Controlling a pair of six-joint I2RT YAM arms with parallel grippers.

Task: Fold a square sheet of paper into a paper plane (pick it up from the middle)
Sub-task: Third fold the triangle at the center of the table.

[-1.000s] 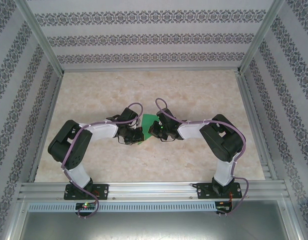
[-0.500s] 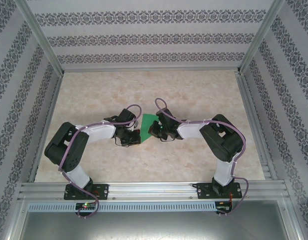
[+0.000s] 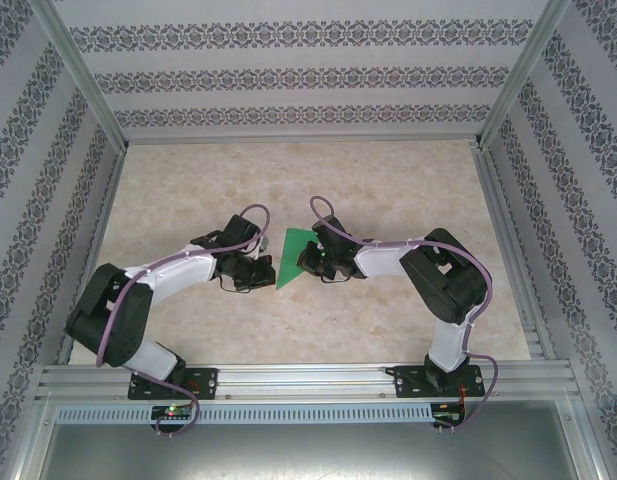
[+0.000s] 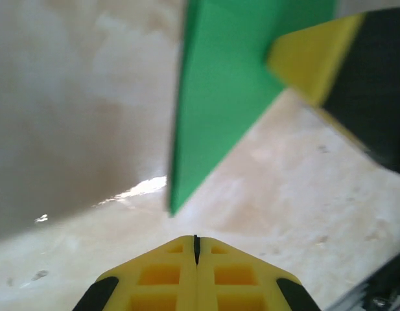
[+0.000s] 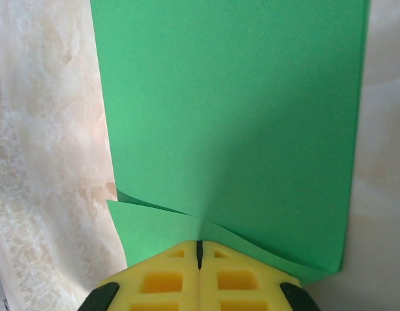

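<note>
The bright-green sheet of paper (image 3: 291,255) is folded into a pointed, layered shape that lies on the table's middle. In the right wrist view the sheet of paper (image 5: 232,116) spreads out ahead of my right gripper (image 5: 200,249), which is shut on its near edge where two layers overlap. From above, the right gripper (image 3: 306,262) sits at the paper's right side. My left gripper (image 3: 263,271) is shut with nothing in it, a short way left of the paper. In the left wrist view the left gripper (image 4: 196,243) points at the paper's (image 4: 219,97) lower tip.
The beige marble-patterned tabletop (image 3: 388,190) lies inside patterned walls and a metal frame (image 3: 288,380) along the near edge. A yellow finger of the right gripper (image 4: 310,58) shows beside the paper in the left wrist view. Both arm bases stand at the near rail.
My left arm has pulled back to the left, away from the paper, and more of the green shape now shows. The right gripper has kept its hold in place.
</note>
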